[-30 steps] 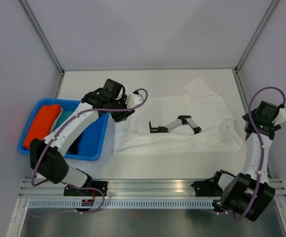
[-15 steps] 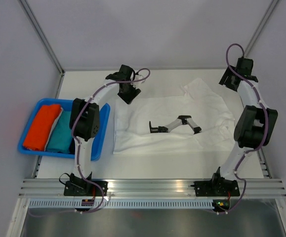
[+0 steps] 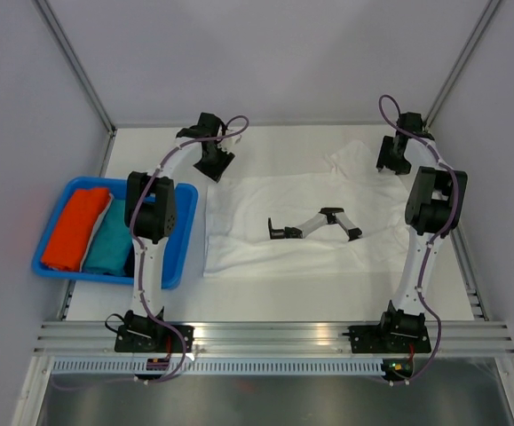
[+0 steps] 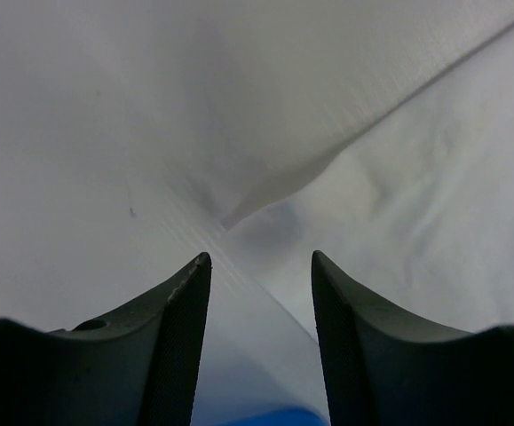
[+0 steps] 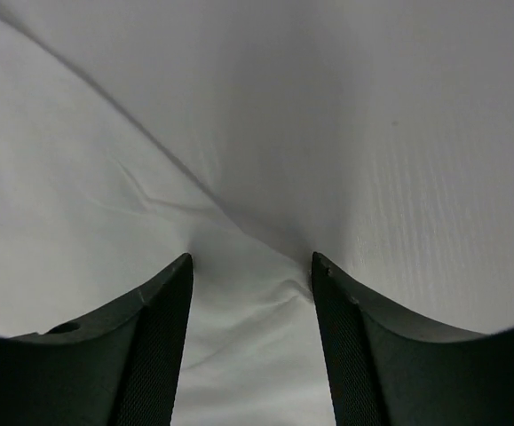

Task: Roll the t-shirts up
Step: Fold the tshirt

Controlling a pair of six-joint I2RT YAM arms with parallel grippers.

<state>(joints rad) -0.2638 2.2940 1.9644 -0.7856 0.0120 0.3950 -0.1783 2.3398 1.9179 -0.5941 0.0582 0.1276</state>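
A white t-shirt [image 3: 372,209] lies spread flat on the table, its black-and-grey print [image 3: 314,224] facing up. My left gripper [image 3: 210,169] hovers at its far left corner. In the left wrist view that gripper [image 4: 261,259] is open, with the shirt's edge [image 4: 416,195] running just ahead of the fingertips. My right gripper [image 3: 389,164] is at the far right shoulder. In the right wrist view it [image 5: 252,257] stands open astride a small fold of white cloth [image 5: 257,306]. An orange t-shirt [image 3: 75,226] and a teal t-shirt [image 3: 110,241] lie in the tray.
The blue plastic tray [image 3: 175,264] sits at the left, close to the shirt's left edge. Grey enclosure walls and metal posts [image 3: 77,67] ring the table. A metal rail [image 3: 274,342] runs along the near edge. Bare table [image 3: 283,146] shows beyond the shirt.
Both arms have swung away from the shirt's side edges and reached out to its far corners. The white shirt has not shifted.
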